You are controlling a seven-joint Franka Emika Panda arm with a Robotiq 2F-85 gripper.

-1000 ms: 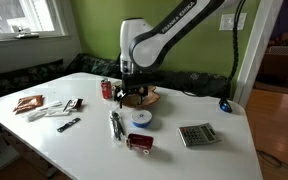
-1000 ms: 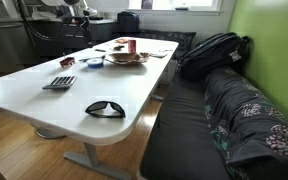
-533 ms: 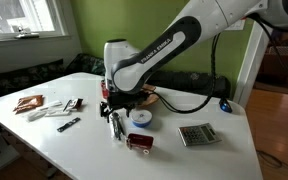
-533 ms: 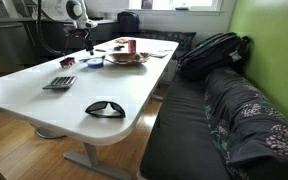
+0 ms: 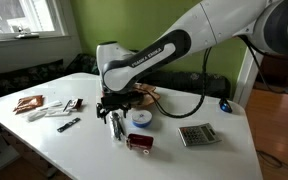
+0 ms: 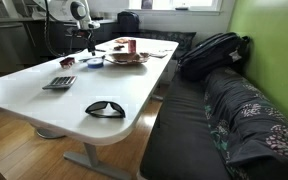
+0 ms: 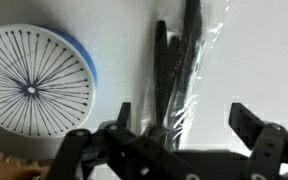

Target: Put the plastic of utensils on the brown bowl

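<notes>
- A white table (image 5: 44, 140) is filling the scene, with everything lying on it.
- Your white Panda arm (image 5: 149, 55) is bending down over the table's middle.
- The brown bowl (image 5: 149, 98) is sitting just behind the wrist in an exterior view. In the wrist view it is showing only as a brown sliver at lower left.
- A white-and-blue disc (image 7: 34, 80) is lying just beside the packet, on the bowl's side.
- The plastic of utensils (image 7: 184, 70) is lying flat on the table, directly beneath the gripper. Its long axis is running straight away between the fingers.
- The gripper (image 7: 182, 108) is hovering wide open and empty, with one finger flanking each long edge.
- Closing would likely be pinching the packet across its narrow width; the bowl then lies past the disc.
</notes>
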